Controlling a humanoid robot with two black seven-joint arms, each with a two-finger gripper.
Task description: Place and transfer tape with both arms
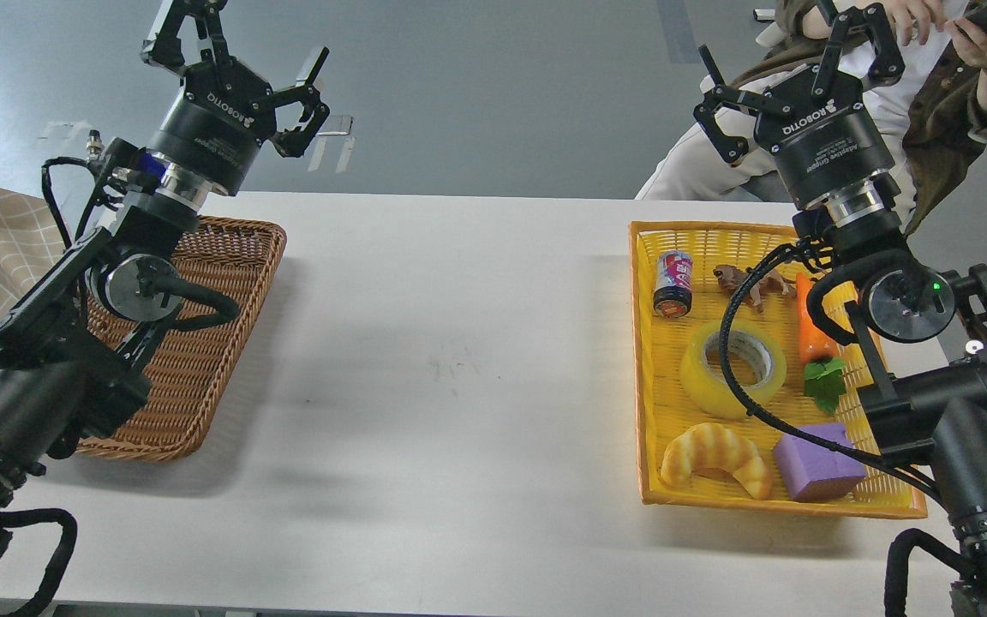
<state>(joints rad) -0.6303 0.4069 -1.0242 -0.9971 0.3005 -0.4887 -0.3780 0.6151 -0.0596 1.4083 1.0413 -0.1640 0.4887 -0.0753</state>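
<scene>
The tape (703,377), a yellow translucent roll with a pale core, lies flat in the middle of the yellow basket (646,360) on the right side of the table. A black cable from my right arm crosses over it. My right gripper (793,60) is raised above the basket's far edge, fingers spread and holding nothing. On the other side, my left gripper (236,51) is held high above the far end of the brown wicker basket (228,291), also open and empty.
The yellow basket also holds a small can (673,283), a toy animal (750,284), a toy carrot (812,330), a purple block (819,463) and a toy croissant (714,458). A seated person (930,77) is beyond the table at the far right.
</scene>
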